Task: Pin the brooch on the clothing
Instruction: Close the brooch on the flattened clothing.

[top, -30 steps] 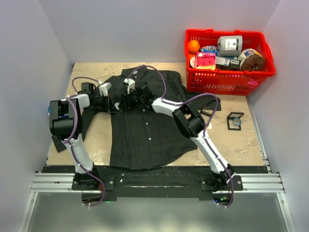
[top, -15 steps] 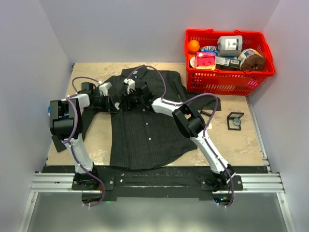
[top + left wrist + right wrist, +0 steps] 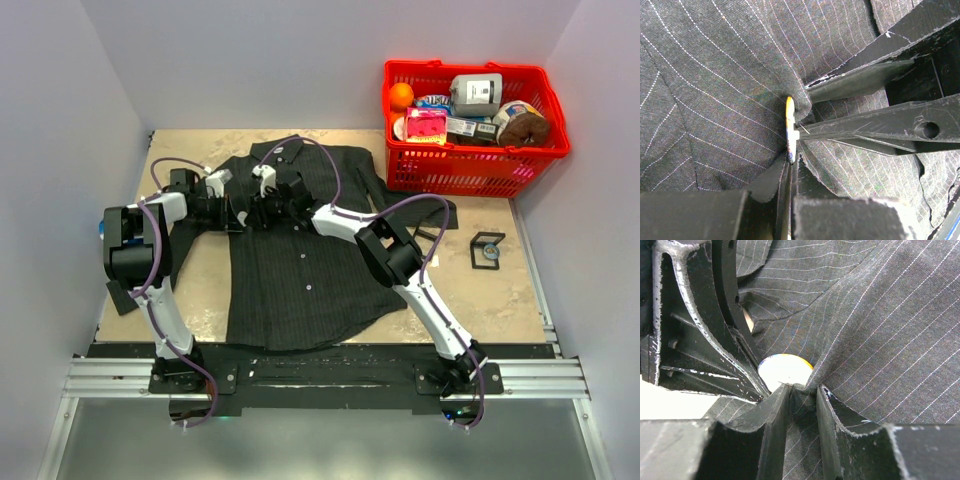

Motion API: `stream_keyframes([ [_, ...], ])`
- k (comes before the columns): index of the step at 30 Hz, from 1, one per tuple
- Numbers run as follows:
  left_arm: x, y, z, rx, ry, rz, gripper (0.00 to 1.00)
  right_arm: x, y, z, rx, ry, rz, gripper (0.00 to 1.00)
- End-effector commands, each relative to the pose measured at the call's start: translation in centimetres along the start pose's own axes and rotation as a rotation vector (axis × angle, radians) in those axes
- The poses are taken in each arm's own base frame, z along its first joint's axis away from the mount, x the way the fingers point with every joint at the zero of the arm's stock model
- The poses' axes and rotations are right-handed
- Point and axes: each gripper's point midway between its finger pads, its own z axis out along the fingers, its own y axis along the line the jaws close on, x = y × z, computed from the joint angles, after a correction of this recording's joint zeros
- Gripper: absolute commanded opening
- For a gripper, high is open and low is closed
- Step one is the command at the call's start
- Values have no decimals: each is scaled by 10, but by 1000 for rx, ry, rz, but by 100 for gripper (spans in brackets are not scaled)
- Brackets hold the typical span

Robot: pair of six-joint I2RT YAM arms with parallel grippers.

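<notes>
The dark pinstriped shirt lies flat on the table. Both grippers meet over its upper left chest. My left gripper is shut on the brooch, a thin round disc with a yellow rim, seen edge-on against a fabric fold. A thin pin shows at its back. My right gripper is shut on a raised fold of shirt fabric right next to the brooch's white back. In the left wrist view, the right gripper's fingers reach in from the right.
A red basket full of groceries stands at the back right. A small black frame lies on the table right of the shirt. A sleeve of the shirt lies by the left arm.
My right gripper has edged slightly left toward the left gripper. The shirt and left arm look unchanged.
</notes>
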Motion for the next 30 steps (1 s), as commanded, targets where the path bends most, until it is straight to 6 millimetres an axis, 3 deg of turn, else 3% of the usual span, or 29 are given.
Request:
stream_keyframes([
  [1, 2, 8, 6, -51, 23, 14, 0, -8, 24, 2, -42, -13, -42, 31],
  [6, -1, 8, 4, -61, 17, 19, 0, -3, 22, -4, -32, 5, -29, 34],
  [10, -1, 8, 4, -60, 13, 25, 0, -11, 18, -24, -18, -23, 3, 50],
  [15, 7, 12, 9, -52, 35, 15, 0, -22, 10, -36, -32, -49, 44, 59],
  [22, 7, 11, 9, -42, 35, 26, 0, -28, -13, -38, -8, -73, 96, 58],
  [30, 6, 9, 9, -37, 30, 30, 0, -23, -24, -25, 15, -65, 124, 54],
])
